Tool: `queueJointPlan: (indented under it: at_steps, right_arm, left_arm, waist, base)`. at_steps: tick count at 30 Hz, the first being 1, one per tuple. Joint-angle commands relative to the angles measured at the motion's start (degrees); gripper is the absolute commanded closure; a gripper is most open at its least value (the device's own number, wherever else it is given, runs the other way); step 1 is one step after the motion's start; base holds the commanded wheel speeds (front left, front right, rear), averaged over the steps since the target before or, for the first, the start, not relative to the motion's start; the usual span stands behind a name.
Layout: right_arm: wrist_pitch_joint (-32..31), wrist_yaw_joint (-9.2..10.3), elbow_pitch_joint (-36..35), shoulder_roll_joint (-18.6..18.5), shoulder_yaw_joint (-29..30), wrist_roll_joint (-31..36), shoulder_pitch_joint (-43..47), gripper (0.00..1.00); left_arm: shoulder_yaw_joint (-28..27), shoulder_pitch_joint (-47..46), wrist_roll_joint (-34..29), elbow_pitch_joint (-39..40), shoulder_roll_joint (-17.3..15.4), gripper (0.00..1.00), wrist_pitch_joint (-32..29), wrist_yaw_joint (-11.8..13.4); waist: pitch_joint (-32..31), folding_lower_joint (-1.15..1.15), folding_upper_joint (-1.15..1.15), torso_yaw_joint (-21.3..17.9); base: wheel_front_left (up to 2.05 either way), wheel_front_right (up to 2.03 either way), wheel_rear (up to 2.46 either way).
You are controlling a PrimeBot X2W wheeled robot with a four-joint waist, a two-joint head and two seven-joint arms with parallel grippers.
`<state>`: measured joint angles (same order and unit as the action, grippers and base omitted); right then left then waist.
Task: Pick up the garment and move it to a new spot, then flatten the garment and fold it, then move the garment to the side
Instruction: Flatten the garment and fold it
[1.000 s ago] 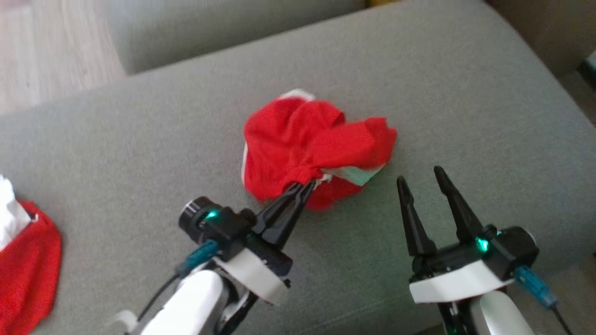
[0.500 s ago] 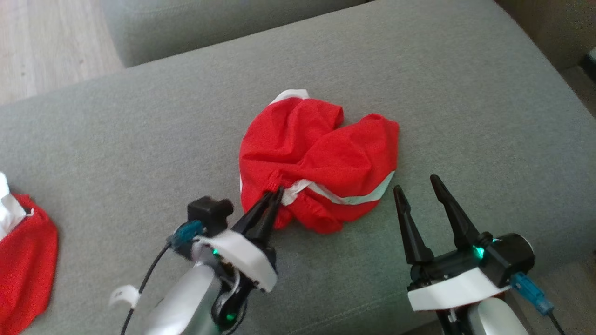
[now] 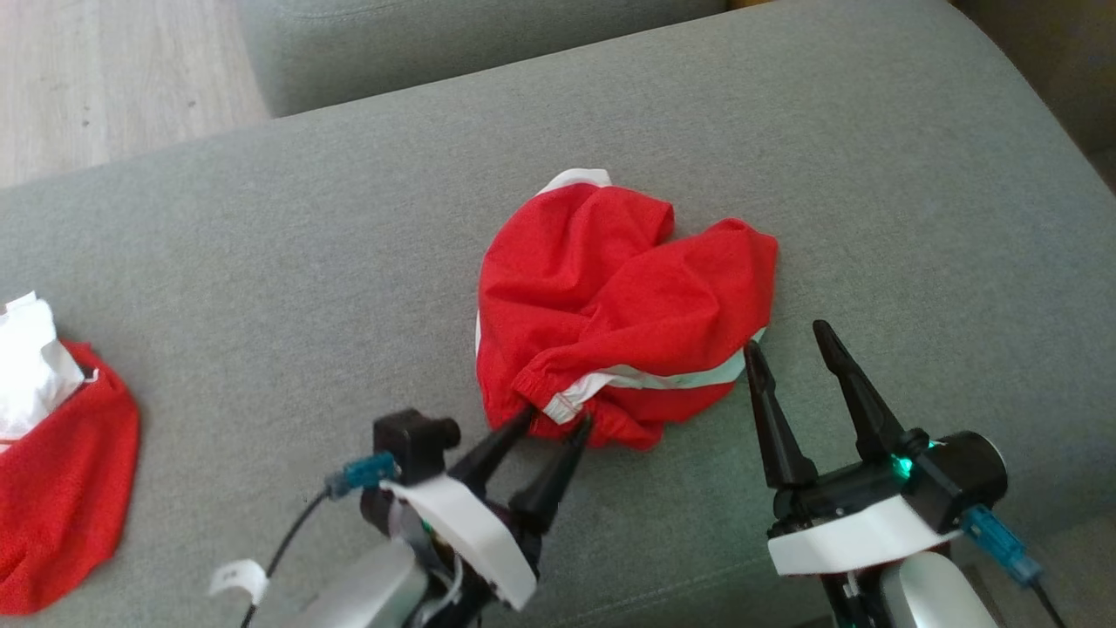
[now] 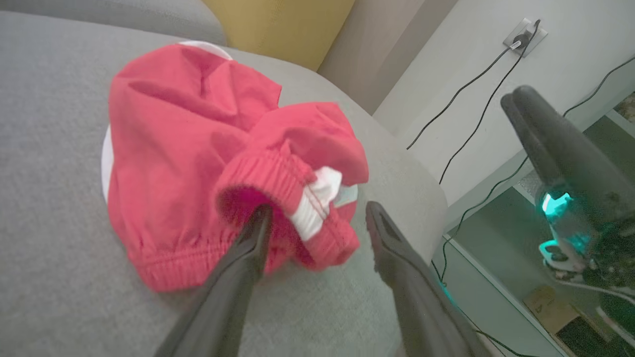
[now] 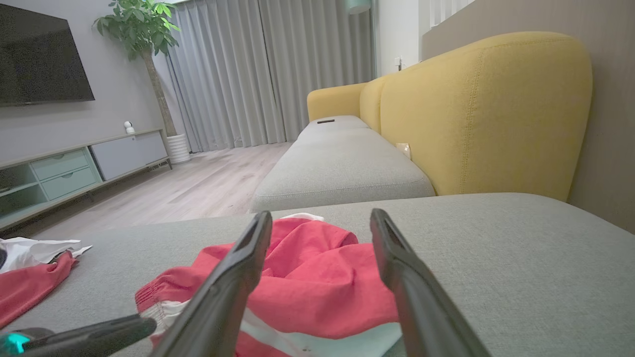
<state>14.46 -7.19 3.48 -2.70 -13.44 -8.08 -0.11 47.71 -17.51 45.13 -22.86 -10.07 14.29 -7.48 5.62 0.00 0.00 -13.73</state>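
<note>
While both arms sat low over the grey seat cushion (image 3: pixel 261 262), the left gripper (image 3: pixel 556 420) had its jaws spread wide and pinched nothing. And the red shorts (image 3: pixel 610 305) lay right at its tips: the bunched elastic waistband (image 4: pixel 268 171) and a fold of white stripe (image 4: pixel 317 198) sat between the two fingers, one fingertip poked against the waistband's opening, the other standing clear of the cloth. From those jaws the shorts sprawled forward in a crumpled heap, flat on the cushion.

Over on the other side, the right gripper (image 3: pixel 786 337) was just as open, nothing between its fingers, its inner finger just beside the shorts' striped hem; whether it touched, I could not tell. The heap lay ahead of those jaws and toward the left arm.

Well out beyond the left gripper's outer side, a second red garment (image 3: pixel 61 497) lay with a white cloth (image 3: pixel 26 366) on top. Farther off came the wooden floor (image 3: pixel 105 78), a yellow sofa back (image 5: pixel 476 114) and grey curtains (image 5: pixel 268 69).
</note>
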Motion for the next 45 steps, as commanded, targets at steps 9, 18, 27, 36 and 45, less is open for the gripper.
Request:
queueJointPlan:
  at_steps: [9, 18, 27, 36, 45]
  right_arm:
    - [0.5, -0.30, -1.6, -0.2, -1.5, 0.0, -2.4, 0.00]
    - [0.5, -0.30, -1.5, -0.2, -1.4, 0.3, -2.6, 0.00]
    - [0.5, -0.30, 2.0, -0.2, -1.0, -1.1, -1.6, 0.00]
    - [0.5, -0.30, 21.5, -0.2, 3.1, -13.3, -4.8, 0.00]
    - [0.5, -0.30, 29.8, -0.2, 1.5, -14.8, -11.1, 0.00]
  left_arm:
    - [-0.3, -1.8, 1.3, 1.4, -1.0, 0.14, 0.7, 0.0]
    - [-2.6, -2.0, 0.4, 1.4, -0.8, 0.84, 0.7, 0.0]
    - [-4.1, -2.3, -3.1, 2.2, -1.2, 1.00, 0.7, 0.0]
    - [-10.7, 1.2, -8.5, 4.7, -3.2, 1.00, 0.7, 0.0]
    - [-20.4, 3.8, -10.8, 6.0, -7.7, 1.00, 0.7, 0.0]
  waist:
    - [0.2, 0.00, 0.00, 0.1]
    - [0.7, 0.00, 0.00, -0.3]
    - [0.0, 0.00, 0.00, 1.2]
    - [-1.0, 0.00, 0.00, 5.6]
    - [-1.4, 0.00, 0.00, 9.3]
  base:
    - [0.00, 0.00, 0.00]
    - [0.00, 0.00, 0.00]
    - [0.00, 0.00, 0.00]
    - [0.00, 0.00, 0.00]
    - [0.00, 0.00, 0.00]
